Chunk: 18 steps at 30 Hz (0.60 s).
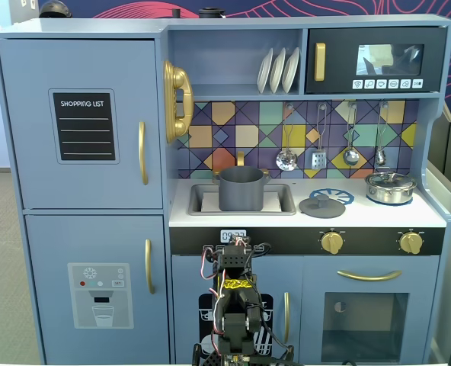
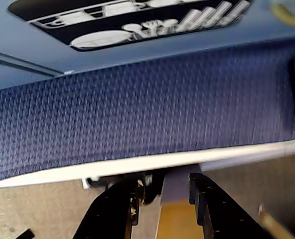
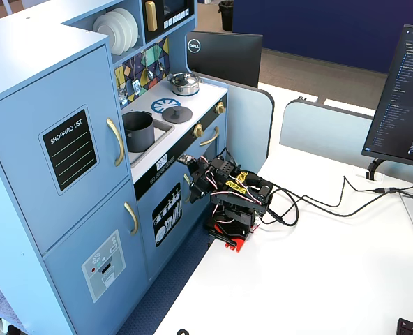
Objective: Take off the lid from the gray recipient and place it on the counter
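The gray recipient [image 1: 241, 189] stands uncovered in the sink, also seen in the other fixed view [image 3: 138, 130]. The dark-gray lid [image 1: 321, 205] lies flat on the white counter [image 1: 363, 216], right of the sink, partly over the blue burner print; it also shows in the other fixed view [image 3: 173, 112]. My arm is folded low in front of the kitchen's lower doors, with the gripper [image 3: 194, 183] just below the counter. In the wrist view the gripper [image 2: 166, 178] has a gap between its black fingers [image 2: 122, 204] and holds nothing.
A shiny steel pot with its lid [image 1: 391, 187] sits on the right of the counter. Utensils hang above it. The wrist view shows the dishwasher door print [image 2: 137, 20], blue carpet [image 2: 147, 104] and the table's white edge [image 2: 137, 163]. A monitor [image 3: 405, 98] and cables lie on the desk.
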Each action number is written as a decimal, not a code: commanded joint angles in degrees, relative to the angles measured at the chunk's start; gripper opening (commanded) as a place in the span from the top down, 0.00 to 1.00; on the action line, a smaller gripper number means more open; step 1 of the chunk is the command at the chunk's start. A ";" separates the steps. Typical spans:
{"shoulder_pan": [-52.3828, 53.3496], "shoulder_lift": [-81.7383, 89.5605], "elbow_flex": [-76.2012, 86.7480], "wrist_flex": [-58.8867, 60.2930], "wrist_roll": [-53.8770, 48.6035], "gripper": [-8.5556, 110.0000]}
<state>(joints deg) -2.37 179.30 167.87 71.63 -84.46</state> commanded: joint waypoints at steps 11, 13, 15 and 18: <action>-2.20 2.72 4.04 -4.83 3.60 0.93; -2.11 2.72 4.13 0.97 2.72 0.93; -2.90 2.72 4.13 6.06 2.29 0.93; -3.60 2.72 4.13 12.92 1.32 0.92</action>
<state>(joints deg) -5.01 181.76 172.00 75.94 -82.18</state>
